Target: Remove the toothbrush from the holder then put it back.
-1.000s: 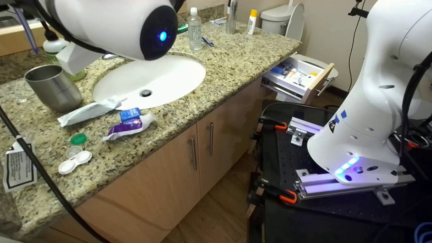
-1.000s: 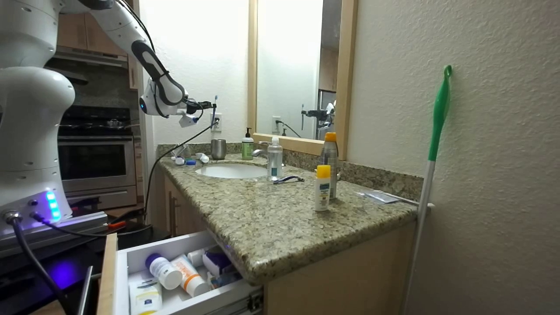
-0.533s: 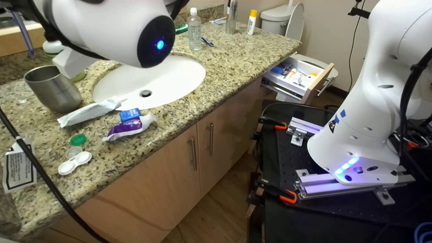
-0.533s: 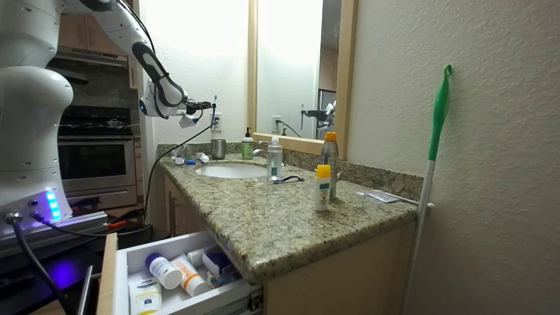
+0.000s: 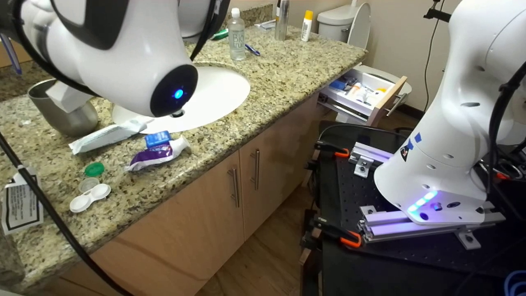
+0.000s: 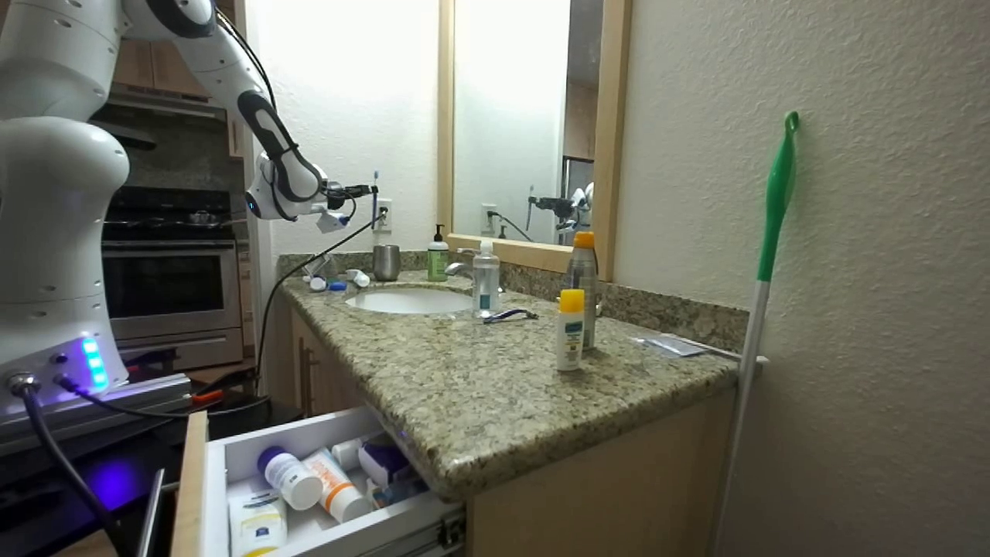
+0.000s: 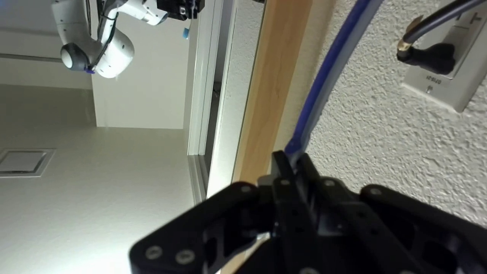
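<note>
While the end effector [image 7: 293, 158] pinches the toothbrush [image 7: 327, 82] between its fingertips, the blue handle runs off toward one o'clock in the wrist view. In both exterior views the toothbrush hangs close to upright, apart from the bench [image 6: 479, 387]. In an exterior view it stands at twelve o'clock from the steel cup [image 6: 386, 264], with open air between its lower end and the rim; whether it sits squarely over the mouth is hard to judge from this angle. A white wrist housing [image 5: 68, 96] hides part of that rim in an exterior view. At two o'clock from the fingertips in the wrist view, an outlet plate [image 7: 452, 87] holds a black plug [image 7: 437, 59]; the characters stamped on the plate are too small to read.

Seen in an exterior view, a clear bottle [image 5: 237, 39] at two o'clock from the cup shows "Bio" above "tru". A printed paper [image 5: 22, 205] at seven o'clock carries a black-bordered block of text, illegible, and a black cable [image 5: 61, 228] crosses its upper part. A purple tube [image 5: 154, 155] lies at four o'clock, its lettering unreadable. The print on the yellow-capped bottle [image 6: 570, 340] is too fine to make out.

The sink [image 5: 222, 98] opens at three o'clock from the cup. Toward eight o'clock, below the bench's near corner, a drawer [image 6: 196, 480] juts past the edge. A strip of floor [image 5: 263, 246] runs between the bench front and the black platform [image 5: 390, 271] under the robot base [image 5: 423, 185].
</note>
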Controlling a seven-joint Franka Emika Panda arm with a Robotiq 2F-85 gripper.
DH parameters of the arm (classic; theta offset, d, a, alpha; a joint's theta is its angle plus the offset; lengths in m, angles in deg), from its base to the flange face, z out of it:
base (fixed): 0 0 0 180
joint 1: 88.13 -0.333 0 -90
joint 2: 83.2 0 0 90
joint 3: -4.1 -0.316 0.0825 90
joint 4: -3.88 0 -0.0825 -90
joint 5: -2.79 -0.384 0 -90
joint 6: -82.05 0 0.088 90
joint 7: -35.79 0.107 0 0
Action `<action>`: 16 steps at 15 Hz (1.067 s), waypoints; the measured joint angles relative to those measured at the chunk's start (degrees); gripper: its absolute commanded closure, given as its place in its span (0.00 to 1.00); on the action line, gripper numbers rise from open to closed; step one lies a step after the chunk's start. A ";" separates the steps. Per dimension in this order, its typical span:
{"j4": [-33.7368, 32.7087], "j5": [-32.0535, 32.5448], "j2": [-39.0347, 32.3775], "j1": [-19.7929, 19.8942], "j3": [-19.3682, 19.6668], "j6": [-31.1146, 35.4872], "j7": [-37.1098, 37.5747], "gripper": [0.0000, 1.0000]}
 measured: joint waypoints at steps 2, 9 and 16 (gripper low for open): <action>-0.04 0.00 0.01 0.05 -0.43 0.00 0.00 0.98; 0.03 -1.18 -0.01 1.44 -0.55 -0.59 -0.71 0.92; 0.03 -1.33 -0.20 1.58 -0.89 -0.65 -0.78 0.98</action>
